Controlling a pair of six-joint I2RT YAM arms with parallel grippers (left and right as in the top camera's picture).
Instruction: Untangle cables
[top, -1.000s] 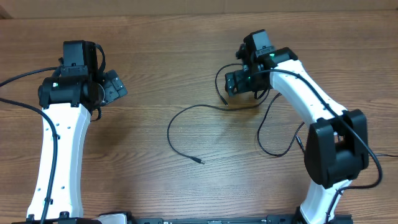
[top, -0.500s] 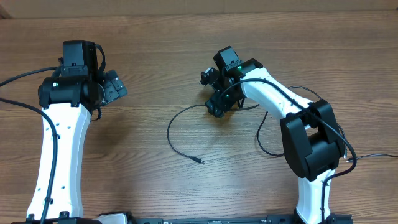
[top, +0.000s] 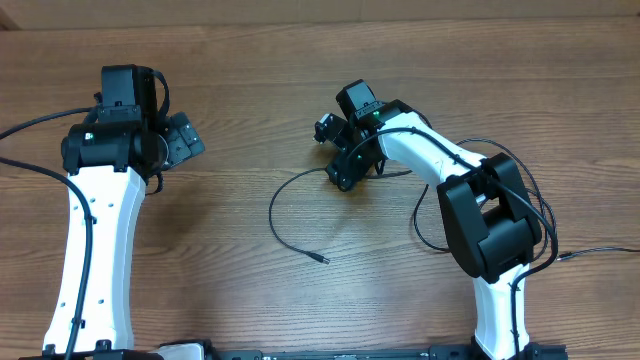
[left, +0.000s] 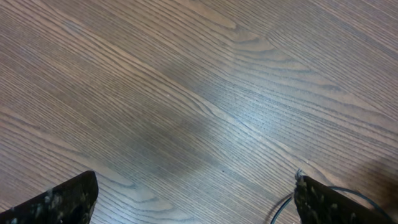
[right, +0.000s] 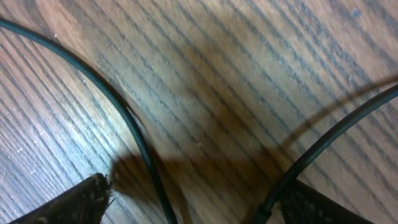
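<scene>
A thin black cable (top: 272, 215) curves from the table's middle down to a small plug tip (top: 322, 259). A second thin cable (top: 440, 245) loops to the right, near the right arm's base. My right gripper (top: 343, 172) is low over the point where the cables meet. In the right wrist view it is open (right: 199, 208), with one cable strand (right: 134, 127) and another strand (right: 329, 140) lying between its fingertips on the wood. My left gripper (top: 188, 140) is far left, open and empty (left: 196, 205) over bare wood.
The wooden table (top: 300, 80) fills the view. Thicker black arm cables trail off at the left edge (top: 30, 125) and a thin loose cable at the right edge (top: 595, 252). A thin dark wire (left: 280, 210) shows beside my left gripper's right finger.
My right gripper has swung left and come down onto the cables' meeting point. The cable's plug tip has not moved. The left arm has not moved.
</scene>
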